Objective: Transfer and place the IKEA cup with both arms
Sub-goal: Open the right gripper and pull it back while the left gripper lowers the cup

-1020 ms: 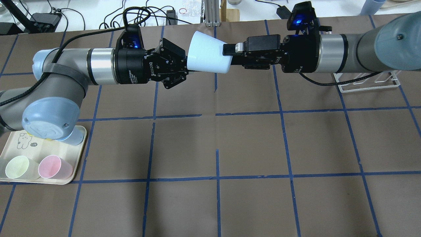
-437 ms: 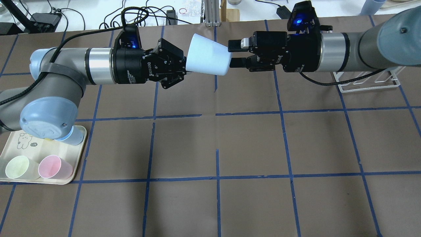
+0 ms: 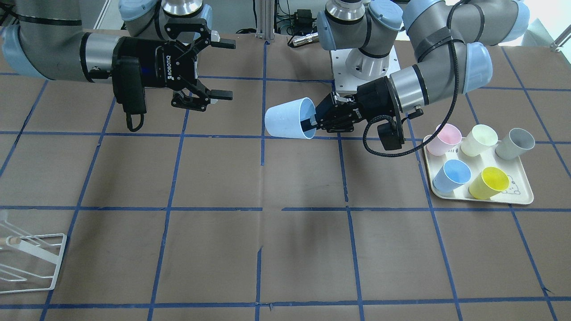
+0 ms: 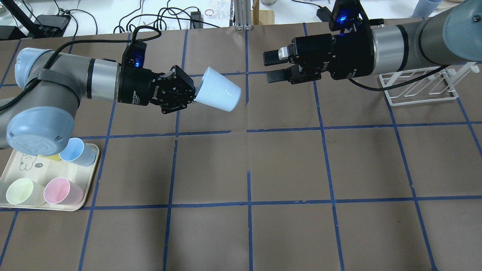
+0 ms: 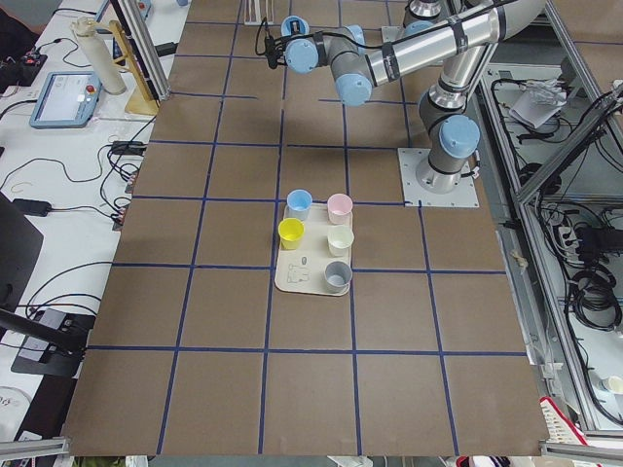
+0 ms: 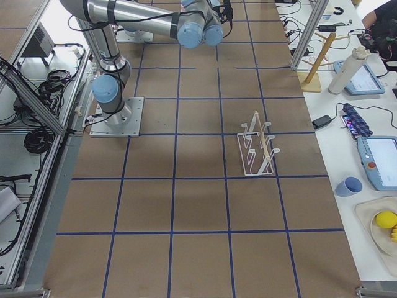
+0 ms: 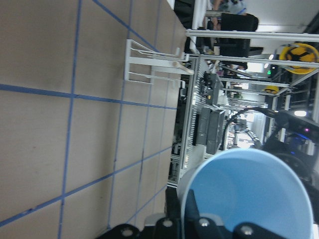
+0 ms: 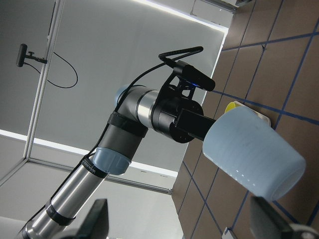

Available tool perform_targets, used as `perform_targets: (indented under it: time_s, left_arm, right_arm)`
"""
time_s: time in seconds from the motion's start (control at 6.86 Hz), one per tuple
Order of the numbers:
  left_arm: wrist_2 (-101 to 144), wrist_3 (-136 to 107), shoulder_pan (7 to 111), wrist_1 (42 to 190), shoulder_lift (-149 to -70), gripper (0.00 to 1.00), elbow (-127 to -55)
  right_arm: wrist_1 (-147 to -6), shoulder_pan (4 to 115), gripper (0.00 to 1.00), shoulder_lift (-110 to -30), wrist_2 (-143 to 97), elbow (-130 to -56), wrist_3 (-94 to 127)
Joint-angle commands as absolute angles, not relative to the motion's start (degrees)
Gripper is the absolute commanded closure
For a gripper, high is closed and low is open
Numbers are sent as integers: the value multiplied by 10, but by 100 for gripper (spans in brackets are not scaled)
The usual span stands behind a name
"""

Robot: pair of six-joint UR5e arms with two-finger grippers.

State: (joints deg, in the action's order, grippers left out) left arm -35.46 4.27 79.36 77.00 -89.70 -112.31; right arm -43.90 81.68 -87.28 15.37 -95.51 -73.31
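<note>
The IKEA cup, pale powder-blue, is held in the air on its side. My left gripper is shut on its rim, with one finger inside the mouth, and the base points toward the right arm. In the front-facing view the cup hangs from the left gripper above the table. My right gripper is open and empty, a short gap to the right of the cup; it also shows in the front-facing view. The right wrist view shows the cup from its base side.
A cream tray by the left arm's base holds pink, cream, grey, sky-blue and yellow cups. A white wire rack stands under the right arm. Blue tape lines grid the brown table.
The right gripper has let go of the cup's base and opened. The left gripper has carried the cup left and down, away from it.
</note>
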Motion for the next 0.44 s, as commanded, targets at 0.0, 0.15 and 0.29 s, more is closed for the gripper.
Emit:
perform_targets:
  time_s: [0.0,0.15,0.29]
  left_arm:
    - [-569,46,769,735,-892,100,-1111]
    - [-632,48,758,738,-892,100,-1090]
    - [-716,94,738,744,-892,100,-1065]
  right_arm:
    - [-450,817,0,-862,219,-952,-712]
    - [-458,817,0,-853,241,-949,-693]
    - [-462,816,0,-834,268,-939,-648]
